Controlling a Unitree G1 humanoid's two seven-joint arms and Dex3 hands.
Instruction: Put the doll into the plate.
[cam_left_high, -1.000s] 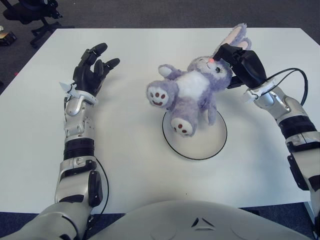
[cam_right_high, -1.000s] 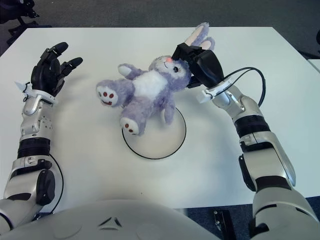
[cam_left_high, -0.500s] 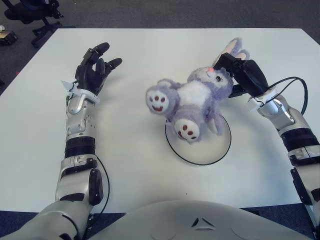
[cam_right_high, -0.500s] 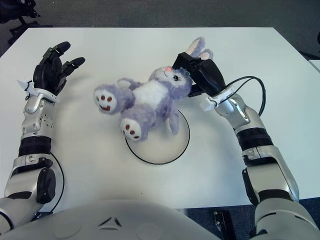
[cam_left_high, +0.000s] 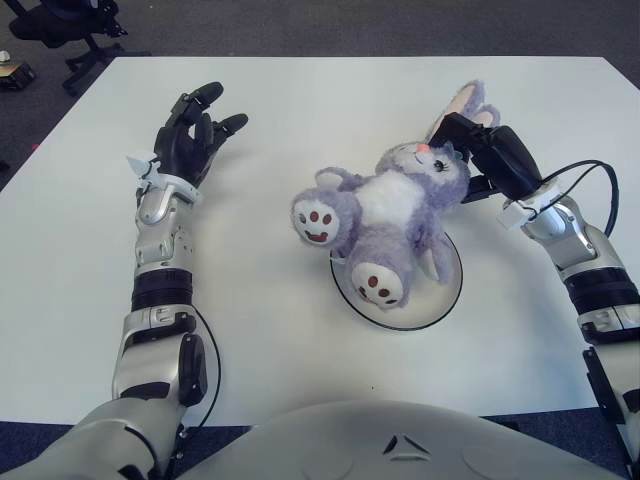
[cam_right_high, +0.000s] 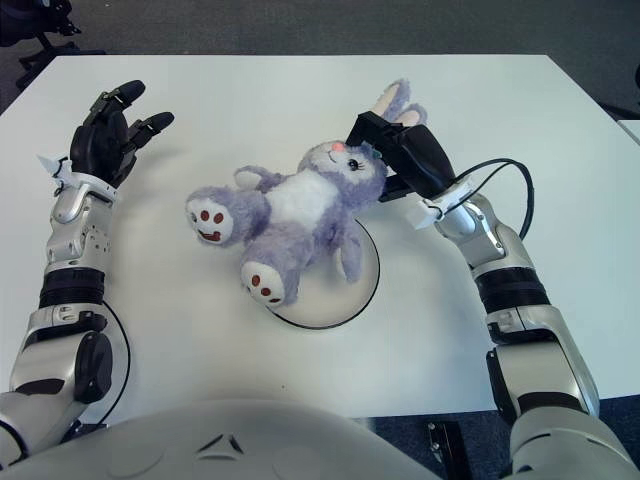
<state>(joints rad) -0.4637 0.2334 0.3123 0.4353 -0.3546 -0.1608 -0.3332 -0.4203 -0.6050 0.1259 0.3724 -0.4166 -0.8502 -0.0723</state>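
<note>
I am gripping the doll (cam_left_high: 385, 215), a purple and white plush rabbit, with my right robot hand (cam_left_high: 490, 155); the black fingers (cam_left_high: 455, 130) are clamped around its head, just below the pink-lined ears. The doll is lying on its back, stretched diagonally from my right robot hand down toward my left, belly up. Its lower body and one foot with dark red paw marks are overlapping the plate (cam_left_high: 443, 290), a round white dish with a dark rim sitting on the white tabletop (cam_left_high: 300, 90). The other foot and one arm are sticking out past the plate's left edge, over the bare tabletop. Whether the doll's body is pressing on the plate or being held just above it, I cannot tell. My right forearm is reaching in from the right side, with a black cable looping beside the wrist. My left robot hand (cam_left_high: 192, 130) is showing well to the left of the doll, holding nothing, its dark fingers spread loosely and pointing away from me.
</note>
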